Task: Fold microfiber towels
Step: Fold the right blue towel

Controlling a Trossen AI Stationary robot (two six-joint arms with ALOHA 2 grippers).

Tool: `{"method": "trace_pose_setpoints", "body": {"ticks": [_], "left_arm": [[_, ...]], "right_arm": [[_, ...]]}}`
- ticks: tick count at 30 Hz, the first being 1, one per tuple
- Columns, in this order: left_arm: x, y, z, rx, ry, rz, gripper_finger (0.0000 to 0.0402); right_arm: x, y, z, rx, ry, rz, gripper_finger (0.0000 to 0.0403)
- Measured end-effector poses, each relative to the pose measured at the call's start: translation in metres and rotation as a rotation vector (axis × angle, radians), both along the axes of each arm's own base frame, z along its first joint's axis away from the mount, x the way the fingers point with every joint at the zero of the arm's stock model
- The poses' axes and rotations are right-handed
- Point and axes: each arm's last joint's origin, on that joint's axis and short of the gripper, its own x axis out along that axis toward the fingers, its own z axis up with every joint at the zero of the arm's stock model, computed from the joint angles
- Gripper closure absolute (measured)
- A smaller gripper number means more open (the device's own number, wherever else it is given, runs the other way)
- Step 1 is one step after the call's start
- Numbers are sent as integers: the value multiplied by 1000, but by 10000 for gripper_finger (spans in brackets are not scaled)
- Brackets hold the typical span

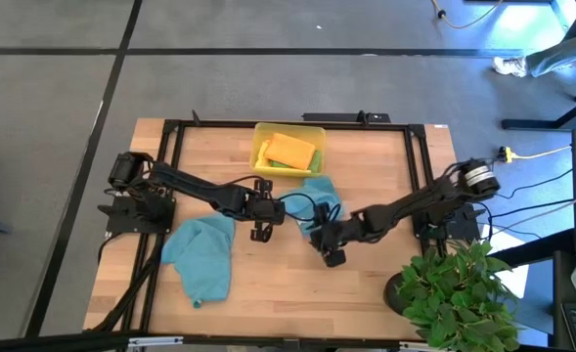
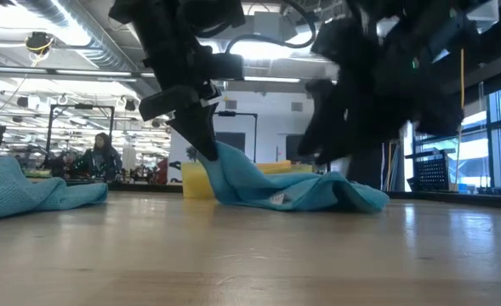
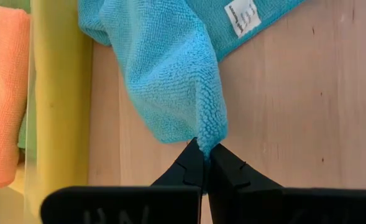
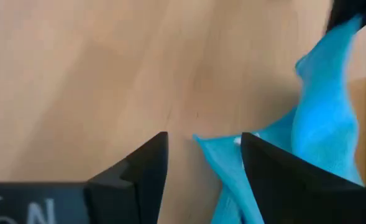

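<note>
The left pincer (image 3: 202,163) pinches the limp teal towel (image 3: 170,68) by a corner, the best hold; the right pincer (image 4: 204,163) is half open.

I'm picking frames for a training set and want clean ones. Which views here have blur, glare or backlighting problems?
Low view: both arms are dark, backlit silhouettes against bright ceiling lights, the right end effector smeared. Right wrist view: soft, the teal towel blurred. Left wrist view: sharp, the towel's weave and label clear. High view: evenly lit, glare on the floor at top right.
</note>
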Motion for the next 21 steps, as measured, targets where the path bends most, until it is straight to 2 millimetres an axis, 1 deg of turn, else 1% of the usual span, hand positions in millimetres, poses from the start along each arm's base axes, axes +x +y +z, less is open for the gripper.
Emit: {"method": "trace_pose_setpoints", "body": {"ticks": [4,8,12,16,21], "left_arm": [[0,0,0,0,0,0,402],[0,1,0,1,0,4,402],[0,4,0,0,-1,13,402],[1,7,0,0,-2,20,402],[1,7,0,0,-3,20,402]], "right_arm": [[4,1,-25,-149,51,-22,203],[6,0,-39,-239,82,-27,204],[10,-2,-47,-251,74,-43,204],[13,-3,-50,-246,57,-52,206],[15,-3,-50,-240,42,-53,231]]}}
